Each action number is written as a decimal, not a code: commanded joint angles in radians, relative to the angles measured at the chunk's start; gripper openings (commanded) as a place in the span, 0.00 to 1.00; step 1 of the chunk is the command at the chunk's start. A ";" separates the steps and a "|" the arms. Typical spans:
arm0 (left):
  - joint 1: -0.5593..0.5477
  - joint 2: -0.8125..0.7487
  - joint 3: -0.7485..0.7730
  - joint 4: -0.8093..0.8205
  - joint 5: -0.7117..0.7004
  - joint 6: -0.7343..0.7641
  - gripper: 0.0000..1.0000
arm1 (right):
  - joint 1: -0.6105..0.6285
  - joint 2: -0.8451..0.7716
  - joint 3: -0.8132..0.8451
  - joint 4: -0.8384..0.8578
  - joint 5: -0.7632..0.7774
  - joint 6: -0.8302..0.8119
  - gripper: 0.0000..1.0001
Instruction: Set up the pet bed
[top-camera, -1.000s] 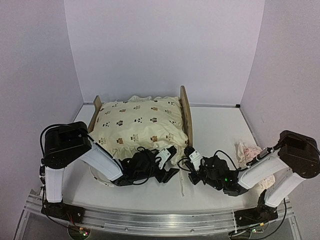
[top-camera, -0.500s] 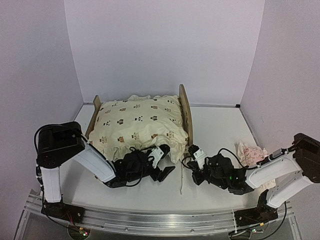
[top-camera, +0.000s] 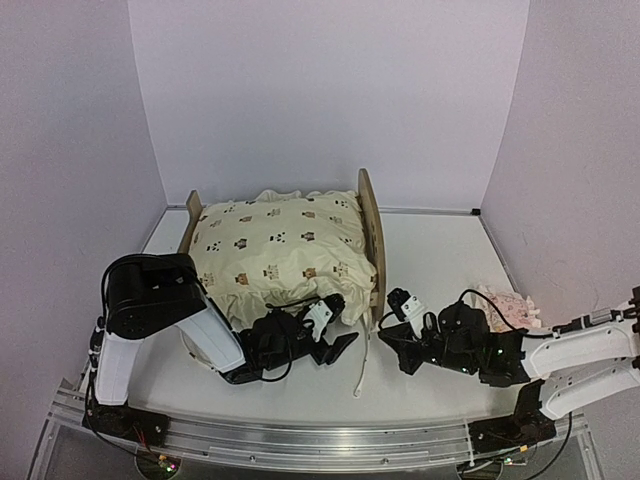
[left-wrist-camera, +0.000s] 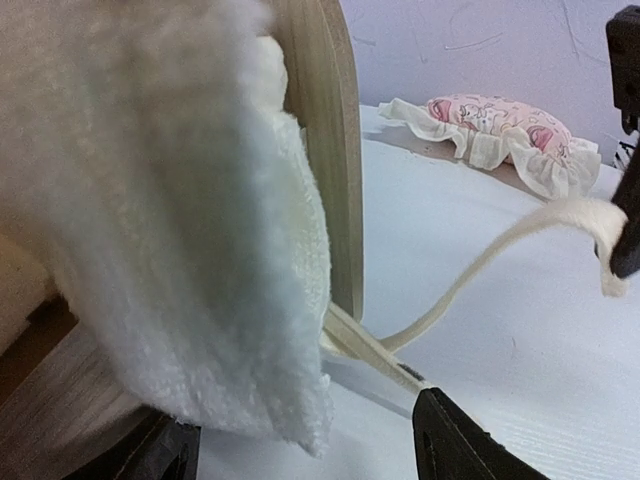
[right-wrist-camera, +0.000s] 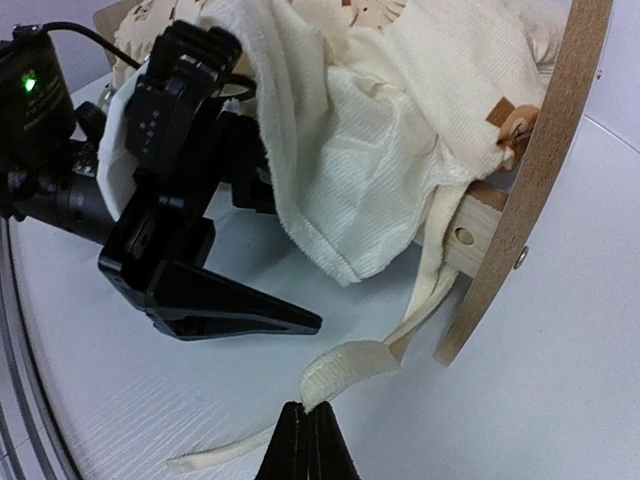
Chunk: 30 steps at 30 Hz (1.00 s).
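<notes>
Your right gripper pinches the flat cream tie; left gripper gapes at the fleecy cushion, which half-buries the wooden pet bed.

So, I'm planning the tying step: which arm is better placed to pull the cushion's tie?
Probably right: its jaws pinch the tie by the headboard; the left arm's jaws stand open at the cushion corner, off the tie.

Pet bed matt lt wood; cushion & tie soft cloth; table matt white.
</notes>
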 joint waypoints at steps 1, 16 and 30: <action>0.007 0.021 0.060 0.106 0.061 -0.051 0.74 | 0.005 -0.062 0.023 -0.212 -0.141 0.049 0.00; 0.008 0.148 0.180 0.203 0.055 -0.080 0.60 | 0.005 -0.090 -0.012 -0.289 -0.215 0.115 0.00; 0.008 0.209 0.230 0.323 0.002 -0.082 0.30 | 0.005 -0.116 -0.028 -0.294 -0.217 0.122 0.00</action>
